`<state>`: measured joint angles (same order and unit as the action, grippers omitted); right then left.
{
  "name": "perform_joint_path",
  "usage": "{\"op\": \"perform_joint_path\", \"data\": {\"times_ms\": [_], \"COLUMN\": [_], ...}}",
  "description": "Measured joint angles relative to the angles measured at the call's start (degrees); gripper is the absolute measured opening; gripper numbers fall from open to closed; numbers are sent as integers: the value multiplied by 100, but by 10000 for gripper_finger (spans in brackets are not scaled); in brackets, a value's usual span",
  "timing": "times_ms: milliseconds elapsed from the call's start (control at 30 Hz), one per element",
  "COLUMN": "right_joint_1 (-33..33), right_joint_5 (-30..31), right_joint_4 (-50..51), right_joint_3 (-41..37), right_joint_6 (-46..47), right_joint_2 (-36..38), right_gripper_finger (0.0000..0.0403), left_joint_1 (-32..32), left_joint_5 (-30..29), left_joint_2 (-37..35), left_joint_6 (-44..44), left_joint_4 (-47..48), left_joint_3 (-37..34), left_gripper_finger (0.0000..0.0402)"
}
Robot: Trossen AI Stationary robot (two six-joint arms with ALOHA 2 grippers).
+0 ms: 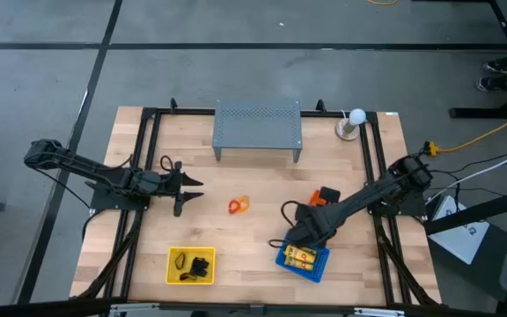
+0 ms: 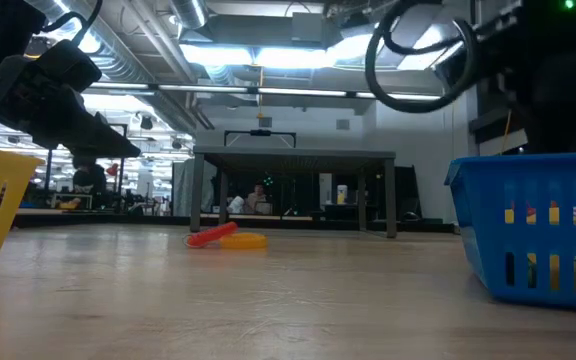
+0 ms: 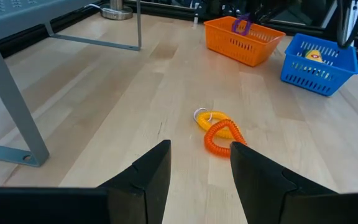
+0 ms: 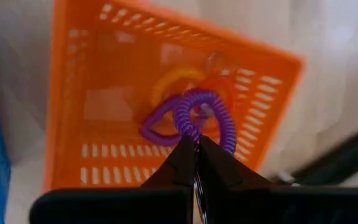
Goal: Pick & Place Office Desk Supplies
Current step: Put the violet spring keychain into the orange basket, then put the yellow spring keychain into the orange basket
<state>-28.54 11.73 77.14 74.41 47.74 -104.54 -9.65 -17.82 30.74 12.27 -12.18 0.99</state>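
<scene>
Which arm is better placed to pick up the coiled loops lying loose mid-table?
Left, probably. The left gripper is open and aimed at the orange and yellow loops just ahead of it. The right gripper is shut on a purple loop above the orange basket.

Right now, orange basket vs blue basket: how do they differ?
1. Colour: the orange basket is orange, the blue basket is blue.
2. Contents: the orange basket holds coiled yellow and orange loops, the blue basket holds yellow packets.
3. Gripper: the right gripper is shut on the purple loop over the orange basket; none is at the blue basket.

Shared: both are slotted plastic baskets on the table's right side.
</scene>
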Motion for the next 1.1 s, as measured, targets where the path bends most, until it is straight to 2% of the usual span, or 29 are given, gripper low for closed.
{"op": "perform_joint_path", "data": {"times_ms": [100, 200, 567, 667, 800, 900, 1100], "right_joint_1": [-24, -35, 12, -45, -149, -278, -459], "right_joint_5": [-10, 396, 539, 541, 682, 1184, 3160], "right_joint_4": [-629, -734, -396, -344, -347, -329, -974], "right_joint_3": [-402, -590, -344, -180, 91, 357, 841], "right_joint_6": [113, 271, 441, 405, 390, 287, -239], "right_joint_2": [152, 213, 235, 235, 235, 235, 235], "right_gripper_finger": [7, 22, 187, 218, 239, 244, 236], "left_joint_1": [0, -1, 0, -1, 0, 0, -1], "left_joint_5": [-2, -4, -9, -9, -9, -9, -9], "left_joint_2": [0, 0, 0, 0, 0, 0, 0], "left_joint_6": [9, 11, 9, 9, 9, 9, 30], "left_joint_4": [0, 0, 0, 0, 0, 0, 0], "left_joint_3": [0, 0, 0, 0, 0, 0, 0], "left_gripper_finger": [161, 161, 161, 161, 161, 161, 161]}}
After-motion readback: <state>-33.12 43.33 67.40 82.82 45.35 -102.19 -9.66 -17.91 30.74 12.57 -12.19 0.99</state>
